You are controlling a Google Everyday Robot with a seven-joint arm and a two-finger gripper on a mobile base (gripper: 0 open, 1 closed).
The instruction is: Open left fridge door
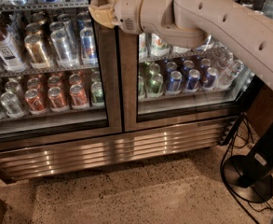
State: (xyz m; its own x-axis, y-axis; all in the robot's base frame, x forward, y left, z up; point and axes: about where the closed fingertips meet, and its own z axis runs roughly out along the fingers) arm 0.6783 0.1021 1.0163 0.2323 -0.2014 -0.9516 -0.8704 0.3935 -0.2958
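End effector (pixel 100 14) top centre, grip state unclear to us; left fridge door (pixel 109 78) prob heavy, gasket-stiff: we'd pull inner steel edge.

The fridge (pixel 112 150) stands wide and low on the speckled floor, all brushed steel, with a ribbed band running along its base. The left fridge door (pixel 52 64) is shut, a tall glass pane in a steel frame with a dark inner edge, lying flush with its twin where the two upright frames meet at the middle. The tan pincer (pixel 101 10) sits high against that door's inner upright, just beside the centre seam
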